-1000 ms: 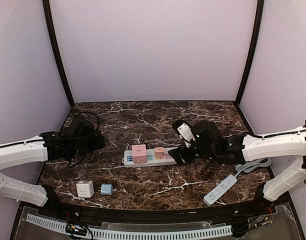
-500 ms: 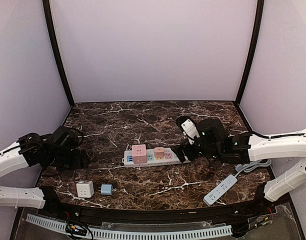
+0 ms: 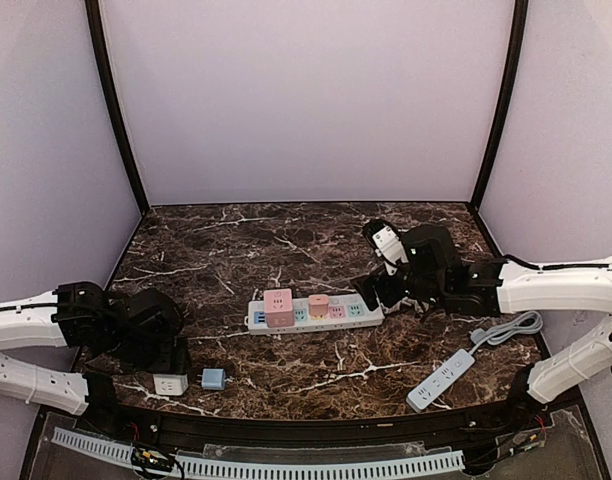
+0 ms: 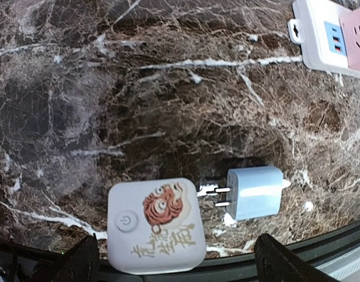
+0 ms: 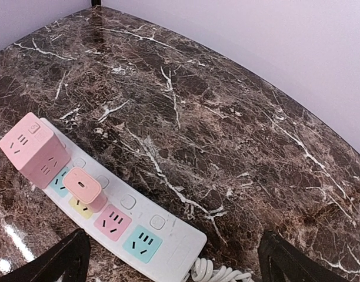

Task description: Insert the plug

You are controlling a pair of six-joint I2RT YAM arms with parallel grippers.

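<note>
Dark brown marble with white veining – the table top point(image 3: 286, 240), closed in by pale lilac walls.

Far left, near edge: the left gripper point(image 3: 171, 362) hangs low over the table. In the left wrist view its black fingers point(image 4: 83, 261) sit at the two bottom corners, spread wide, gripping nothing.

Between those fingers lie two things. A white rounded cube adapter with a power button and a tiger print point(image 4: 155, 226) is nearer the left finger. Just to its right is the small pale blue plug point(image 4: 255, 192), flat on the marble. Its two metal prongs point at the white cube and end just beside its edge. Not inserted anywhere.

Centre: a long white power strip with coloured sockets point(image 5: 177, 236) lies across the table. A pink cube adapter point(image 5: 33, 150) stands on its left part, and a small pink plug point(image 5: 85, 187) is seated beside it. Pink and teal sockets at the right end are unoccupied.

Right: the right gripper point(image 3: 374, 290) hovers over the strip's right end – fingers far apart, empty.

Near right edge: a second, plain white power strip point(image 3: 441, 379) with a looped grey cable point(image 3: 506, 330).
</note>
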